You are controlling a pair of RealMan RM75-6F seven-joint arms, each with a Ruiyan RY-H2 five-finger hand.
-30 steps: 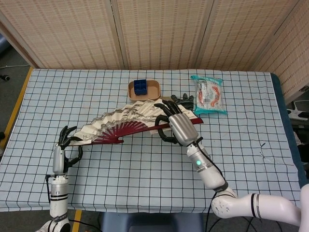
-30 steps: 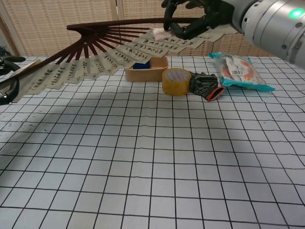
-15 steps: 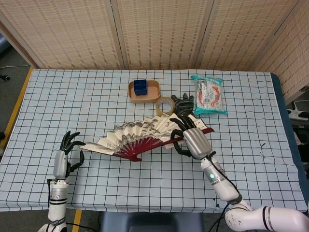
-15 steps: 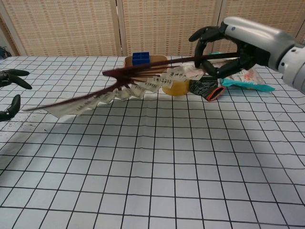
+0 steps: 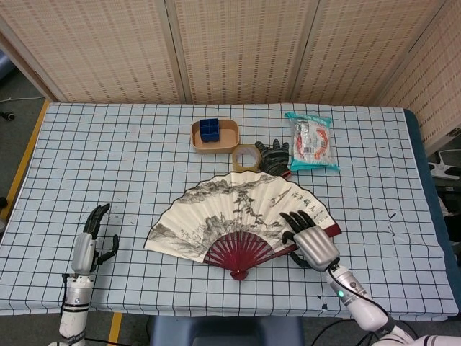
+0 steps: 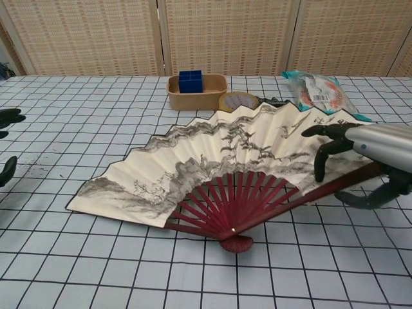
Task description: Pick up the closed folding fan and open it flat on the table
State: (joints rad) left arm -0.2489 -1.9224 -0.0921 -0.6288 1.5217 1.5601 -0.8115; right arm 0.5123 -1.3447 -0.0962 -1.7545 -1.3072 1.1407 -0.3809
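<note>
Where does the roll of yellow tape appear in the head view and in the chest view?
Head view: the roll of yellow tape lies above the open fan, right of centre.
Chest view: it peeks over the fan's top edge.
Shared landmark: the tan tray with blue blocks, just to its left.

A staged robot test area, by the look of it, rather than a lived-in room; a table (image 5: 144, 144) under a blue-white grid cloth fills the middle of the head view; woven reed screens (image 5: 238, 50) close off the whole upper edge like a backdrop; bare grey floor and a yellow tape line (image 5: 21, 169) run down the left edge; a loose cable (image 5: 7, 115) lies at far left.
</note>
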